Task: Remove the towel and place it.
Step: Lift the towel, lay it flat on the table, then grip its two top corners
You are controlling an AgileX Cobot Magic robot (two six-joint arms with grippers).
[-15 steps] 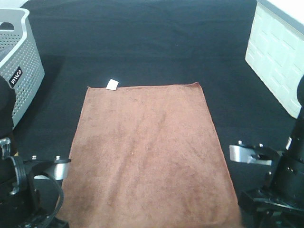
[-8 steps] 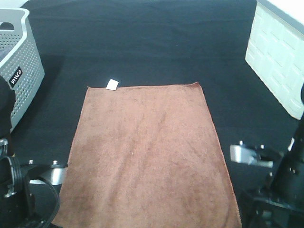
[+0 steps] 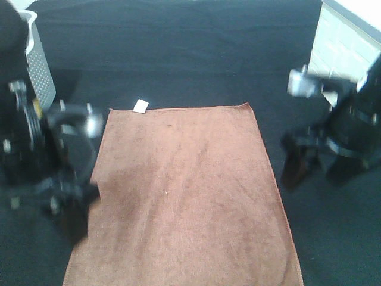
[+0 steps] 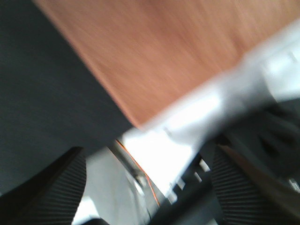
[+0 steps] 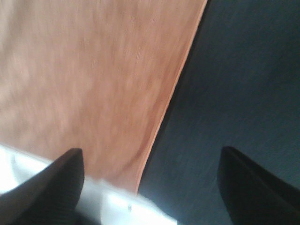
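Note:
The brown towel (image 3: 184, 190) lies spread flat on the black table, its small white tag (image 3: 140, 106) at the far left corner. My left gripper (image 3: 74, 208), blurred by motion, hovers at the towel's left edge about halfway along. My right gripper (image 3: 318, 170) hovers just off the right edge over bare table. In the left wrist view the gripper (image 4: 150, 187) is open with nothing between its fingers (image 4: 47, 187), and the towel (image 4: 164, 56) lies beyond. The right wrist view shows that gripper (image 5: 150, 187) open and empty too, with the towel's stitched edge (image 5: 168, 103) ahead.
A grey perforated basket (image 3: 38, 65) stands at the far left, partly behind my left arm. A white panelled box (image 3: 342, 42) stands at the far right. Black cloth (image 3: 178, 53) covers the table beyond the towel.
Both arms have swept from the near corners of the table to beside the towel's middle. Both grippers have opened wider. The towel has not moved.

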